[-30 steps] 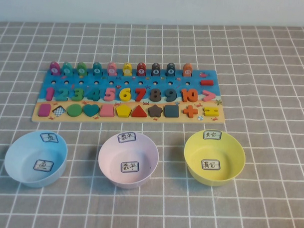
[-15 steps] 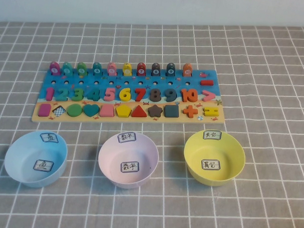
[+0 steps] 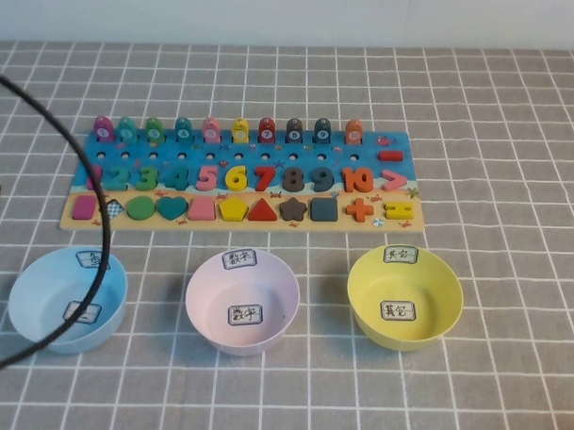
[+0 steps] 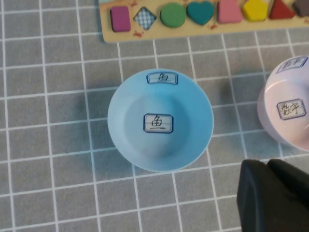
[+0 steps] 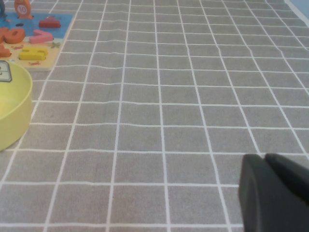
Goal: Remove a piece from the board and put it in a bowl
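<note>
The board [image 3: 241,180] lies lengthwise across the counter [image 3: 516,138], its numbers 1 to 10 running left to right. The piece [image 3: 84,207] sits flat in the leftmost slot of the lower strip. The yellow bowl [image 3: 405,296] stands near the board's right end, carrying two white labels with Chinese characters. A black cable [image 3: 77,160] now arcs over the board's left end, where a moment ago none showed. The left gripper [image 4: 275,195] hangs above the blue bowl [image 4: 160,120], labelled 鱼; the right gripper [image 5: 275,191] is over bare counter. Both are closed, holding nothing.
</note>
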